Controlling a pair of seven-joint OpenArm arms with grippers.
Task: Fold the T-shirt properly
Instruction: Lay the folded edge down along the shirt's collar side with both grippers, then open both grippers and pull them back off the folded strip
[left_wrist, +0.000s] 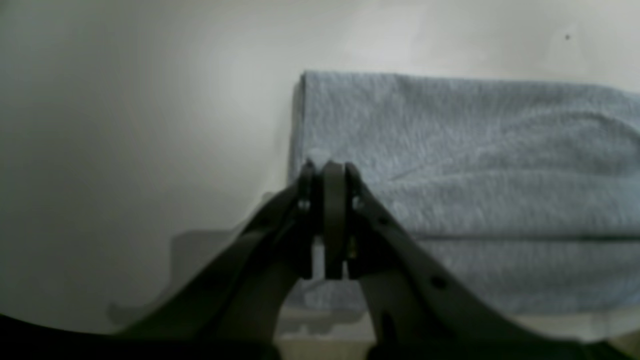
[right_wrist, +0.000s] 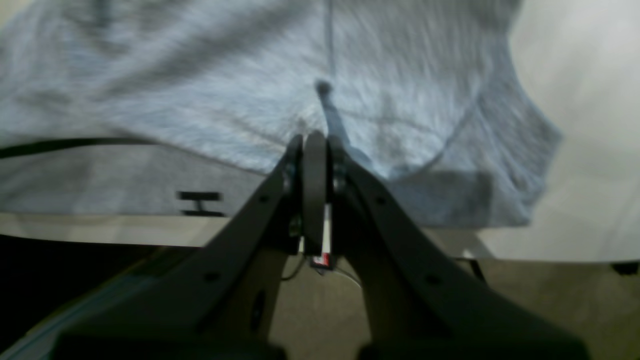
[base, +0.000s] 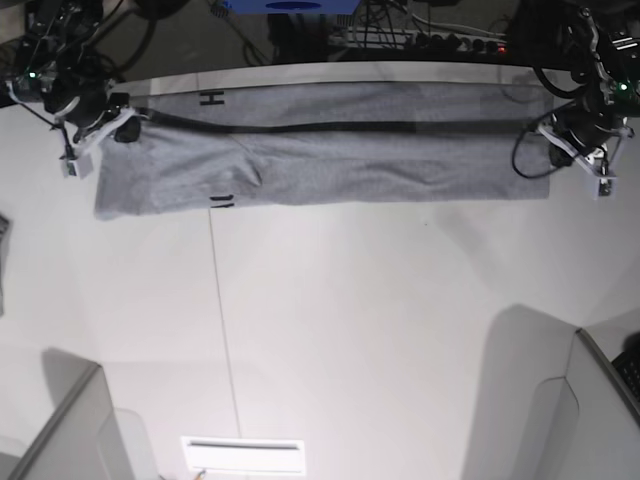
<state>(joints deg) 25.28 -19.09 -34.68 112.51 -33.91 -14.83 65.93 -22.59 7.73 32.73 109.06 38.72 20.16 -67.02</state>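
The heather-grey cotton T-shirt (base: 330, 165) lies as a long band along the far edge of the white worktop (base: 350, 320). Left hand (left_wrist: 327, 167) and right hand (right_wrist: 315, 137), fully closed, each grip an end of the T-shirt. Step: lengthwise fold done; next likely needs regrasping the ends for a crosswise fold

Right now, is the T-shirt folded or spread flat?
Folded. The T-shirt lies as a long band on the table, one layer doubled over another, a dark fold line running along it.
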